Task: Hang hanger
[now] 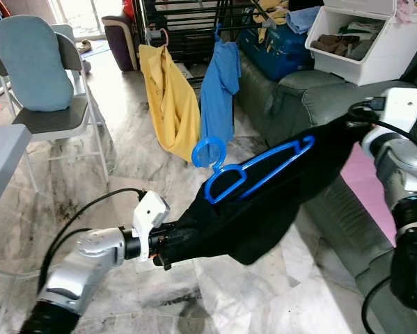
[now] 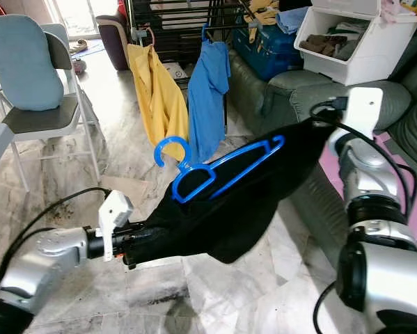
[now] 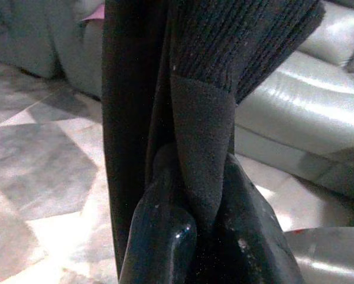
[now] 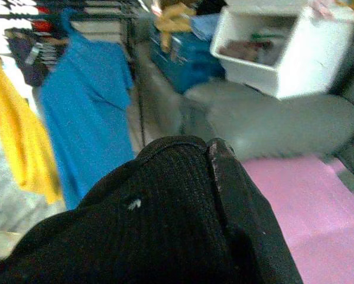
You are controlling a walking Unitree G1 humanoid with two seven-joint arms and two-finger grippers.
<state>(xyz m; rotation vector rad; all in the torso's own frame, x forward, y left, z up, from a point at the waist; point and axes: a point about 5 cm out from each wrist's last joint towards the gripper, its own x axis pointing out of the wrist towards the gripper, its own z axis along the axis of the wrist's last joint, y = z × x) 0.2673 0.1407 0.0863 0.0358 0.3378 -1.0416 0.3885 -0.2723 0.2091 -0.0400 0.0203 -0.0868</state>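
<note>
A black knit garment (image 1: 264,209) hangs stretched in the air between my two grippers. A blue plastic hanger (image 1: 260,169) lies along its upper edge, its lower bar tucked into the fabric and its hook (image 1: 208,152) sticking up free. Low on the left, my left gripper (image 1: 168,247) is shut on one end of the garment; the left wrist view shows both fingers (image 3: 165,236) pinching a fold. My right gripper (image 1: 353,127), higher on the right, holds the other end, with fabric draped over its finger (image 4: 224,171).
Behind stands a dark drying rack (image 1: 194,28) carrying a yellow shirt (image 1: 168,97) and a blue shirt (image 1: 218,87). A grey-green sofa (image 1: 299,97) with a white bin (image 1: 368,49) and a pink mat (image 1: 365,181) runs along the right. A folding chair (image 1: 51,104) stands left.
</note>
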